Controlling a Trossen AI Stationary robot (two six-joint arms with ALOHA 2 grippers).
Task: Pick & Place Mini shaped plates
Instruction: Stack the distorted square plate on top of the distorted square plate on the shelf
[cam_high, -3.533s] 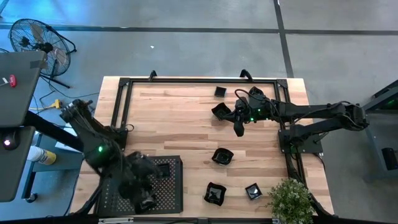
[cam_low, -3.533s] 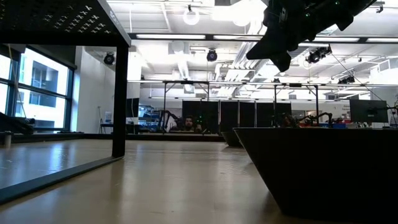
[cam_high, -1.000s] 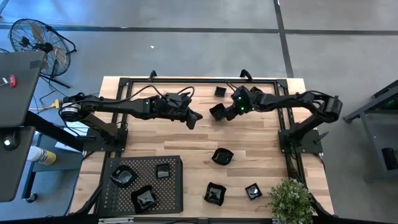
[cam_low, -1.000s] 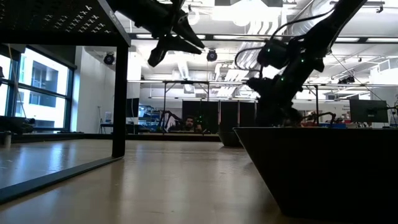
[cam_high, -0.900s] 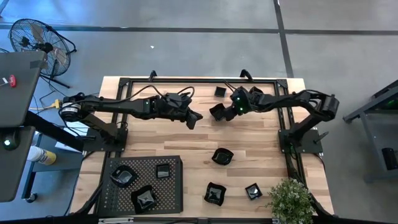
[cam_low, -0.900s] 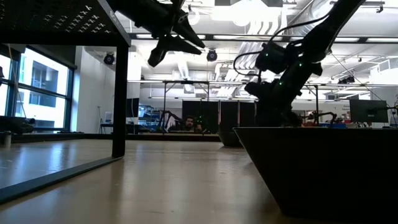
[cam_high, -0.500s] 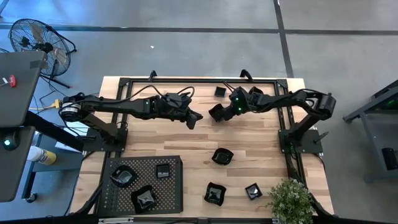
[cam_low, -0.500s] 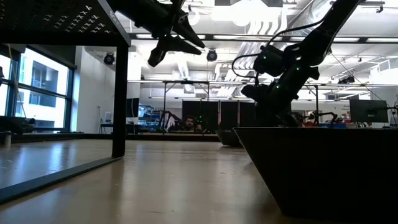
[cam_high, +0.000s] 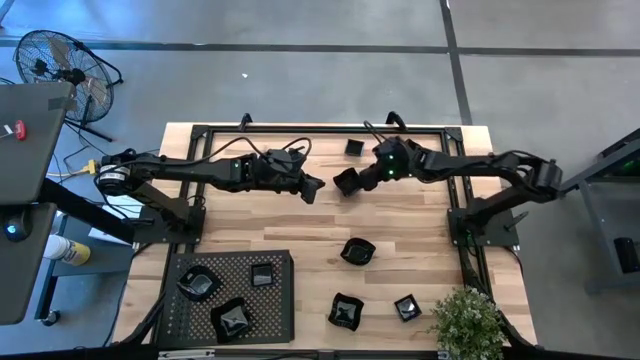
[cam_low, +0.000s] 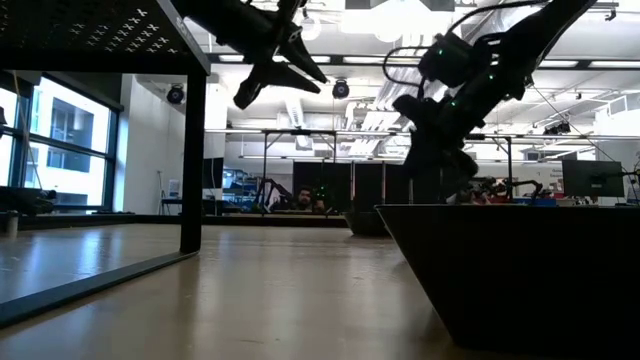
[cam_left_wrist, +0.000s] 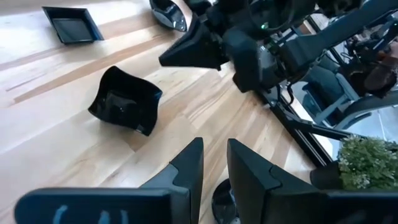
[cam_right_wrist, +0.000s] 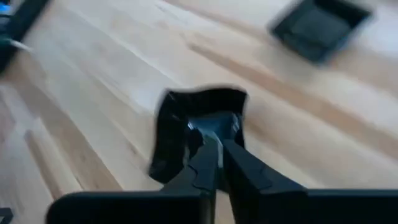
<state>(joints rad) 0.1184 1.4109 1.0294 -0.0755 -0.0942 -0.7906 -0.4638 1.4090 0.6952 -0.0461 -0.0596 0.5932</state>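
Note:
My right gripper (cam_high: 352, 180) is over the far middle of the table, shut on nothing, above a small angular black plate (cam_high: 343, 181), which also shows in the right wrist view (cam_right_wrist: 198, 127). My left gripper (cam_high: 312, 188) hovers just left of it, fingers a little apart with nothing between them (cam_left_wrist: 214, 165). A small square plate (cam_high: 354, 147) lies flat near the far edge. Three more plates (cam_high: 358, 251), (cam_high: 346, 311), (cam_high: 407, 307) rest on the wood at the near right. Three plates sit on the black perforated tray (cam_high: 275, 310). My right gripper has nothing between its two fingertips. The fingers slant down from the table's right. The plate rests on the wood below the fingers.
A black metal frame (cam_high: 195, 165) borders the table's far half. A potted plant (cam_high: 468, 320) stands at the near right corner. A plate close to the low camera (cam_low: 520, 270) hides that view's right half. Bare wood lies between the tray and the arms.
My right gripper has come down toward the angular plate.

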